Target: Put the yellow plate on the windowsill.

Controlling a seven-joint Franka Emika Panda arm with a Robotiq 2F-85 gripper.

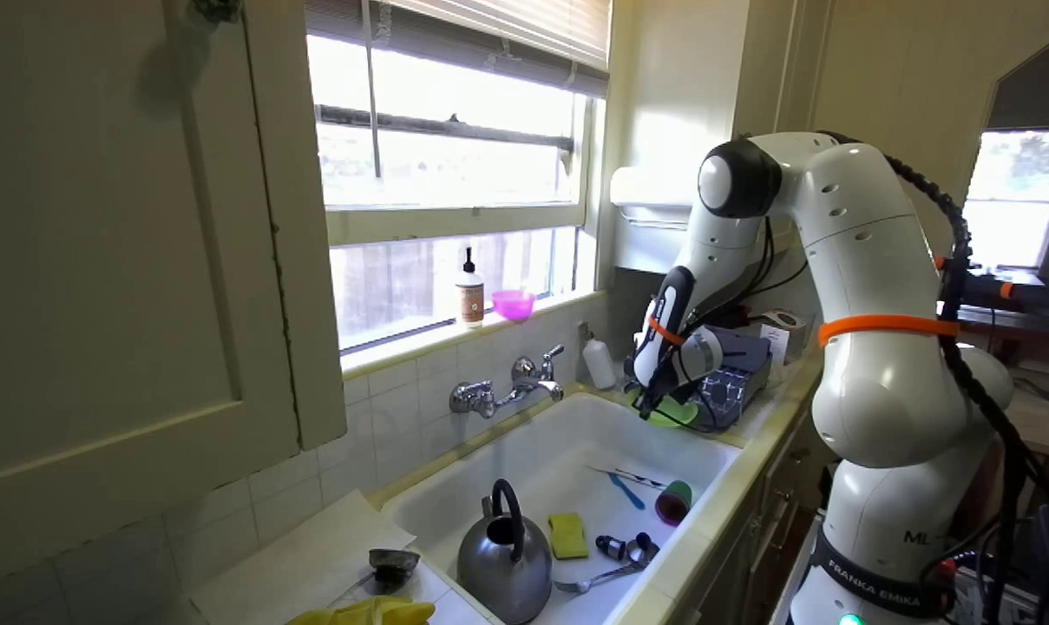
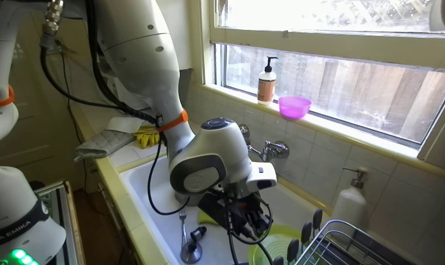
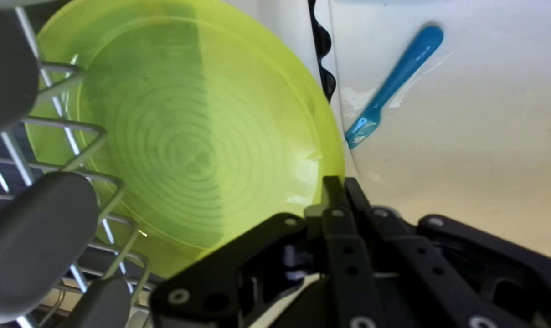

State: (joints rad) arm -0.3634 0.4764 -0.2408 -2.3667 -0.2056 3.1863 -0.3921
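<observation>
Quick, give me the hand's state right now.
Hand: closed, holding the yellow plate by its rim.

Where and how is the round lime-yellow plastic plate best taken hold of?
I would pinch the plate by its thin outer rim, coming from above on the side facing the white sink. It is round and shallow, so this edge should suit a pinch, while the metal wire rack and rounded grey handles crowd the opposite edge. The black claw appears closed on that rim.
</observation>
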